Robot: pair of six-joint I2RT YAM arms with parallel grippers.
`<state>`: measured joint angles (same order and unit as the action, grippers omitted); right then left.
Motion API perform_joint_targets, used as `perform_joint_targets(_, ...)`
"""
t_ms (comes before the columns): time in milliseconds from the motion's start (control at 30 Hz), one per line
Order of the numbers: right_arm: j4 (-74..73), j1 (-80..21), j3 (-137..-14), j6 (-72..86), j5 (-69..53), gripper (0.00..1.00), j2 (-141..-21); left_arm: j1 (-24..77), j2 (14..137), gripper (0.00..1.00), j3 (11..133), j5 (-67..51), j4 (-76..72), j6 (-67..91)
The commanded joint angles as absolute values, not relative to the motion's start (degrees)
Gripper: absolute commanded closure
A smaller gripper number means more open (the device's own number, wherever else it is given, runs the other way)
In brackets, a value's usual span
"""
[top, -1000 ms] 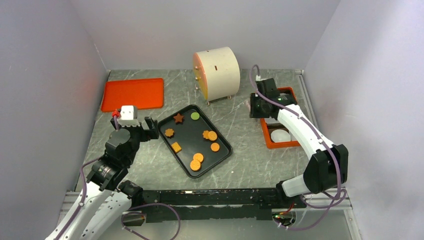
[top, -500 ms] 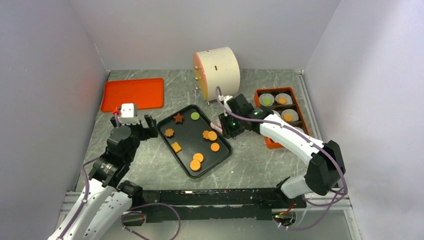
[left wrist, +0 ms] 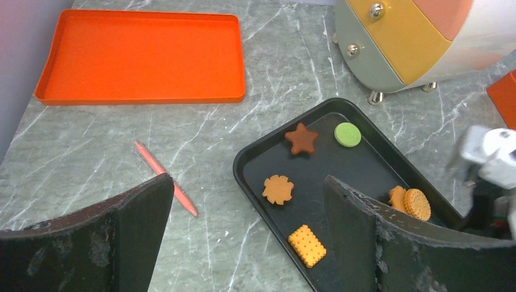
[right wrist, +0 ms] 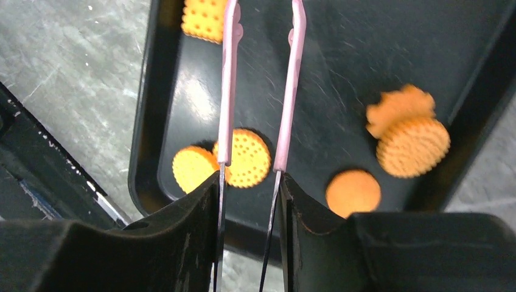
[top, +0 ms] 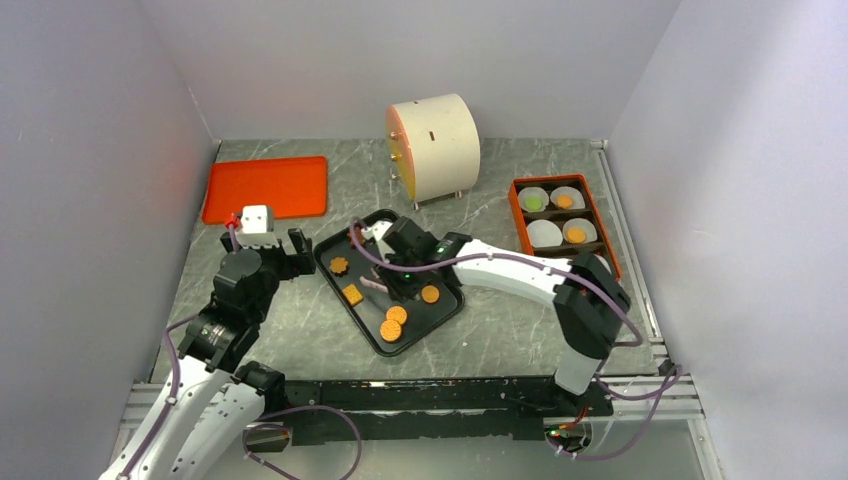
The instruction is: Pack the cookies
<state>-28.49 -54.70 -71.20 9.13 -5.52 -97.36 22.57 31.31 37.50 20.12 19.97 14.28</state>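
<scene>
The cookies lie on a black tray (top: 345, 305): a brown flower (top: 339, 265), an orange square (top: 352, 294) and orange rounds (top: 397, 315). The left wrist view also shows a brown star (left wrist: 302, 138) and a green round (left wrist: 347, 134). My right gripper (top: 400, 272) is over the tray, shut on pink tweezers (right wrist: 228, 91). The tweezer arms are apart and empty, over a dotted orange round (right wrist: 246, 158), their tips near the square (right wrist: 204, 18). My left gripper (top: 265, 255) is open and empty beside the tray's left edge. An orange box (top: 605, 240) at the right holds white liners, three with cookies.
An orange flat tray (top: 266, 187) lies at the back left. A cream round cabinet (top: 433, 147) stands behind the black tray. A thin pink stick (left wrist: 165, 177) lies on the table left of the black tray. Grey walls close in both sides.
My right arm has swung left with the tweezers, from the orange box across to the black tray. The left arm has hardly moved.
</scene>
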Motion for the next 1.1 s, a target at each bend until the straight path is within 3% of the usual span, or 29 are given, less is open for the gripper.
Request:
perform_joint_targets(0,-23.5,-57.6,-76.4,5.3,-2.6,0.62,-100.9,22.2,30.6,0.04,38.2,19.2,18.2,13.7)
perform_joint_targets(1067,-19.0,-59.1,-89.1,3.9,2.7,0.53,-118.6,22.2,28.7,0.04,39.0,29.0,21.5,17.0)
